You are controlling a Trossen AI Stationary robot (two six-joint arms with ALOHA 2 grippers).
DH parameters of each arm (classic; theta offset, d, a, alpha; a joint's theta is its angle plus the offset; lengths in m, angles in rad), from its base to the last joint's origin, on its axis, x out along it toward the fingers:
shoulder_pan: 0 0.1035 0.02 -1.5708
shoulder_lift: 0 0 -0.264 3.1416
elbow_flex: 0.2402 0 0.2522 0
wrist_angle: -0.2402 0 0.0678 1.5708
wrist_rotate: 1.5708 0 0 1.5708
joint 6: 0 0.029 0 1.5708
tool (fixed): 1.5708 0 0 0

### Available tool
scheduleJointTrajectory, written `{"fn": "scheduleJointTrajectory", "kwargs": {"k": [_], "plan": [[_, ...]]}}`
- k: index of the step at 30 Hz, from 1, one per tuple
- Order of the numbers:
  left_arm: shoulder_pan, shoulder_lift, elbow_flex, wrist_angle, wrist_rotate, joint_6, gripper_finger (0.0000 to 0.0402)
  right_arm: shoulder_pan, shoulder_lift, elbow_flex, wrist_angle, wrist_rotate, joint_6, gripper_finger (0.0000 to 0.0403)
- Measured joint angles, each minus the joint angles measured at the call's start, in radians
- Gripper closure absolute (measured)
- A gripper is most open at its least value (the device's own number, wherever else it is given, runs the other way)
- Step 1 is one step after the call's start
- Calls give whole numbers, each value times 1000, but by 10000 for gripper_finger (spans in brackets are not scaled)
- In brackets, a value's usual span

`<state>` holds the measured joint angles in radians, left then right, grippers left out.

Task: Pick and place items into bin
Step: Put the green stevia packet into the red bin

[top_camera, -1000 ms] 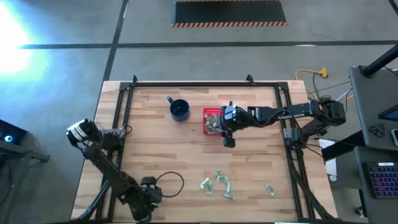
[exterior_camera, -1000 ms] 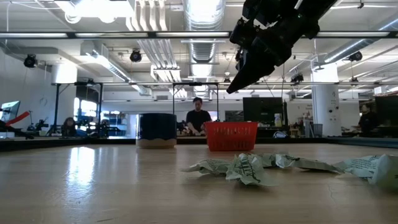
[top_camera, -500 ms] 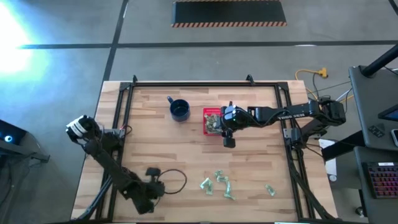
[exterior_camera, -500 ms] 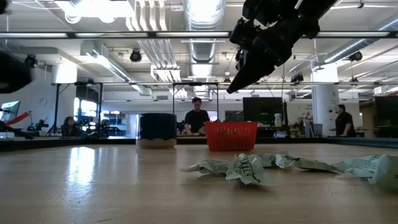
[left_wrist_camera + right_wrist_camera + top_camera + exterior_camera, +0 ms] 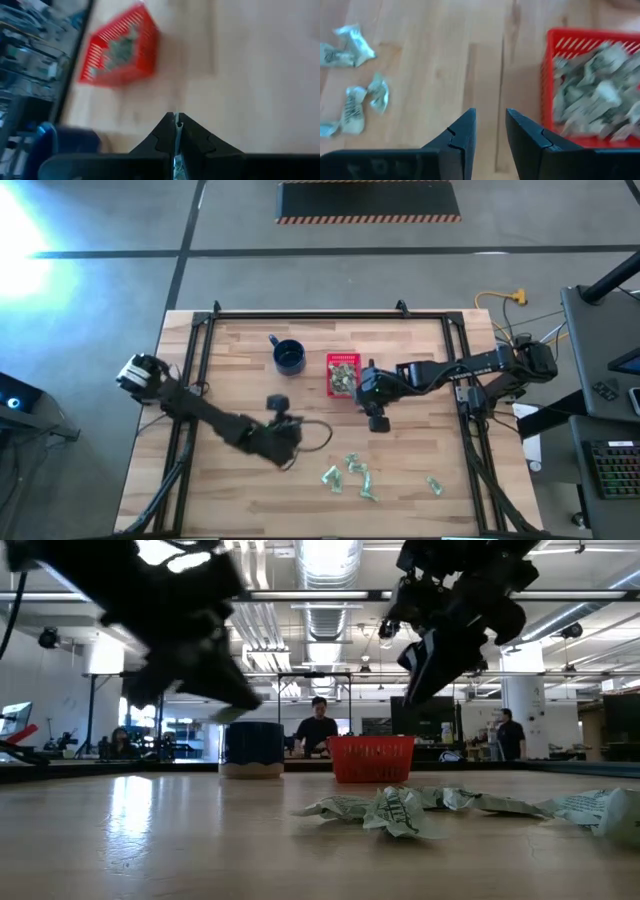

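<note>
**Items part binned, a small cluster left on the tabletop**

Items (image 5: 352, 477) still loose lie as a small cluster near the tabletop's (image 5: 240, 390) front edge, right of its middle, with one stray piece (image 5: 434, 485) farther toward the front right corner. More of them already fill the bin (image 5: 342, 374), the red perforated basket standing near the middle of the tabletop toward its back edge, just right of the dark blue mug (image 5: 289, 357).

Just beside the bin, on the side toward the front edge, the right gripper (image 5: 490, 131) hangs over bare wood with its jaws spread and nothing between them; judging by that, its drop is done and the fetching step is in hand. The left gripper (image 5: 176, 131) is above the wood left of centre, between the mug and the loose cluster, jaws pressed together; a sliver of something pale shows low between them, but whether it is a piece I cannot tell.

Next, one arm likely must drop onto the front cluster with jaws open, single out one piece and pinch it. With both arms near the middle, crossing paths is the risk.
</note>
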<state>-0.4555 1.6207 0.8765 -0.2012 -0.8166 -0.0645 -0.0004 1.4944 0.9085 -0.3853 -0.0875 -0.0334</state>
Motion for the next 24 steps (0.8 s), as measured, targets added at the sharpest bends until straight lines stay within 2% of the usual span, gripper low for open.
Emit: {"fn": "scheduleJointTrajectory", "kwargs": {"k": [5, 9, 16, 24], "plan": [[156, 0, 0, 235, 108, 222, 401, 43, 0, 0, -53, 0, 62, 309], [270, -1, 0, 380, 215, 335, 401, 83, -1, 0, -84, 1, 126, 308], [443, -1, 0, 537, 422, 359, 402, 185, -1, 0, -132, 1, 252, 315], [544, 55, 14, 703, 626, 359, 402, 335, -3, 0, -179, 64, 430, 326]]}}
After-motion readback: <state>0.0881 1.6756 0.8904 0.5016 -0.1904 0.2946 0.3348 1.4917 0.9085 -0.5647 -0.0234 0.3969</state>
